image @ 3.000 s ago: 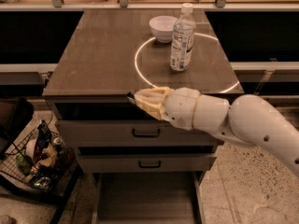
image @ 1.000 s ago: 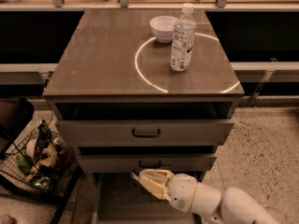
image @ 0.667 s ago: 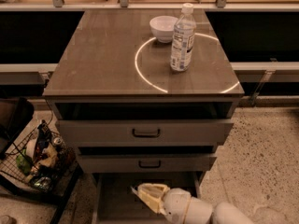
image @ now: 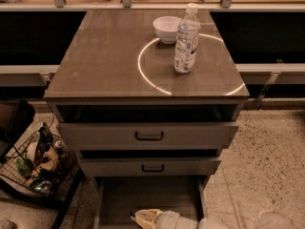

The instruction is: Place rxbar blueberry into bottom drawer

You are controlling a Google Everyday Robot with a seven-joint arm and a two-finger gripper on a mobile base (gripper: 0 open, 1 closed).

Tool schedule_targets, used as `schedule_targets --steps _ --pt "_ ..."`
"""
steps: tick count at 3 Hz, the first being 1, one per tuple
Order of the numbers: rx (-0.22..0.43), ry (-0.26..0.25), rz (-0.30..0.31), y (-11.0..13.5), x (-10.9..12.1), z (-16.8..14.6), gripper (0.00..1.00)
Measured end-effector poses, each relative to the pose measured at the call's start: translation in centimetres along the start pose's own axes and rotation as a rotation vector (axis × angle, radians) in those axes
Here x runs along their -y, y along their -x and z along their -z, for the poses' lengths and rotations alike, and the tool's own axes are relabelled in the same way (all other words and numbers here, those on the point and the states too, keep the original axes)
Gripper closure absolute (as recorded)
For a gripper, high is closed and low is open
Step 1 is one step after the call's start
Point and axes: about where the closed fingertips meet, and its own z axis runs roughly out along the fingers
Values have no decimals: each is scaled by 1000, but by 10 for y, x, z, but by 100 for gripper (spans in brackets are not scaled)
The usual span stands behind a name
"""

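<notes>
The bottom drawer [image: 152, 192] is pulled open at the foot of the cabinet, a shallow grey-brown tray. My gripper [image: 143, 218], cream-coloured, reaches in from the lower edge of the camera view and sits low over the front part of this drawer. Its fingers are together, and a small dark sliver [image: 132, 216] sticks out at their tip, which looks like the rxbar blueberry; most of the bar is hidden in the grip.
A water bottle [image: 186, 39] and a white bowl [image: 167, 28] stand on the cabinet top. The top drawer [image: 148, 136] and middle drawer [image: 152, 168] jut out slightly above the open one. A wire basket [image: 38, 161] of items sits on the floor at left.
My gripper has come down from the cabinet top's front edge, past the two upper drawers, to low over the open bottom drawer, still holding the dark item.
</notes>
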Motion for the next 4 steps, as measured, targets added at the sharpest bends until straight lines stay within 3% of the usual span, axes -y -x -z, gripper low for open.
schedule_targets --steps 1,2,3,4 --pt "-77 30 -19 -36 16 -35 100" --pt "-77 30 -19 -36 16 -35 100" --pt "-63 46 -48 -33 30 -50 100" --pt "-43 87 -114 -38 74 -86 100"
